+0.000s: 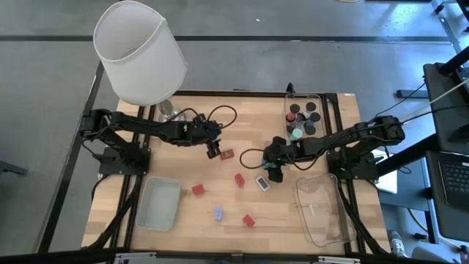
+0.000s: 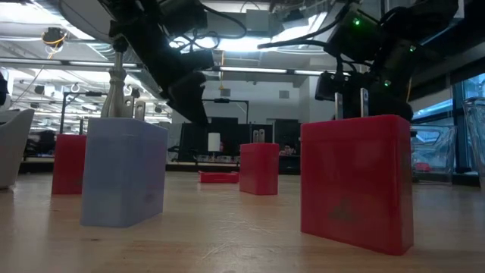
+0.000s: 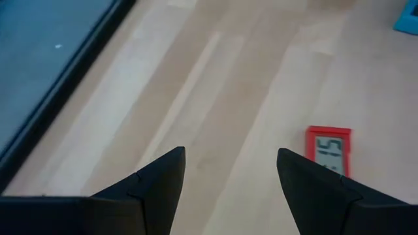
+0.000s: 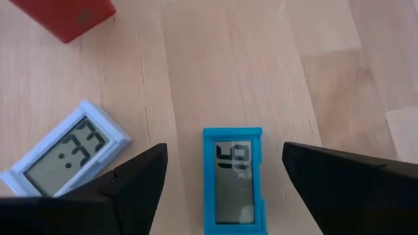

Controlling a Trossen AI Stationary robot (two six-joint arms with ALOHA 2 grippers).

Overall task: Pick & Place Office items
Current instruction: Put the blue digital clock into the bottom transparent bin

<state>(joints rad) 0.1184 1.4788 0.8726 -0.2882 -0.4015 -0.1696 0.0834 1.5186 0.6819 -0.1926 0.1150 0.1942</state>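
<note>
My left gripper (image 3: pixel 228 153) is open over bare wood, with a flat red clock piece (image 3: pixel 328 150) lying just beside one finger; in the high view the gripper (image 1: pixel 213 152) hovers next to that piece (image 1: pixel 226 155). My right gripper (image 4: pixel 224 146) is open, its fingers on either side of a flat teal clock piece (image 4: pixel 232 183) that lies on the table, apart from both. A white clock piece (image 4: pixel 65 156) lies next to it, and a red block (image 4: pixel 65 16) farther off. Other red blocks (image 1: pixel 198 189) (image 1: pixel 249 219) and a pale blue block (image 1: pixel 218 213) stand on the table.
A frosted tray (image 1: pixel 159 202) sits near the left front, a clear tray (image 1: pixel 322 213) near the right front. A tray at the far right (image 1: pixel 304 116) holds dark cylinders and a teal one. The white-shaded lamp (image 1: pixel 139 51) stands at the far left. Blocks stand between the trays.
</note>
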